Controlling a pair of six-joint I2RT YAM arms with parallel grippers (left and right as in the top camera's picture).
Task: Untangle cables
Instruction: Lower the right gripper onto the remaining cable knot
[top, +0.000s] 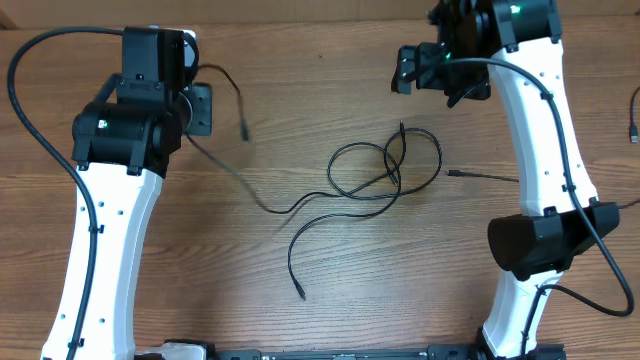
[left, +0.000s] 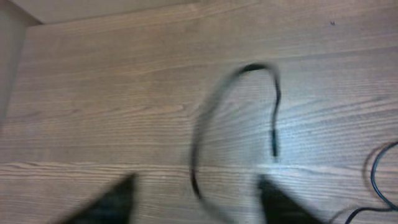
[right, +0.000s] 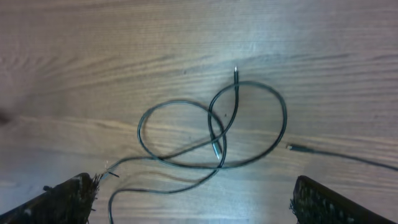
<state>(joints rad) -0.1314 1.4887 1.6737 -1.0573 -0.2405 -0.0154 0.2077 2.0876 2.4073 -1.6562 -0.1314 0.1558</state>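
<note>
Thin black cables lie tangled in crossing loops (top: 385, 165) at mid-table; the right wrist view shows them too (right: 211, 137). One cord runs left from the tangle to a plug end (top: 245, 133) by my left gripper (top: 203, 108). Another tail ends near the front (top: 300, 293). A separate cord (top: 485, 177) lies right of the loops, also seen in the right wrist view (right: 336, 154). In the blurred left wrist view a cord arc (left: 249, 68) passes between the wide-apart fingers of the left gripper (left: 199, 199). My right gripper (top: 435, 85) is open above the table behind the loops, with its fingers wide apart (right: 196, 199).
Another black cord end (top: 635, 125) shows at the right table edge. Thick black arm wires run along both white arms (top: 30, 70). The wooden table's back edge (left: 93, 12) lies close behind the left gripper.
</note>
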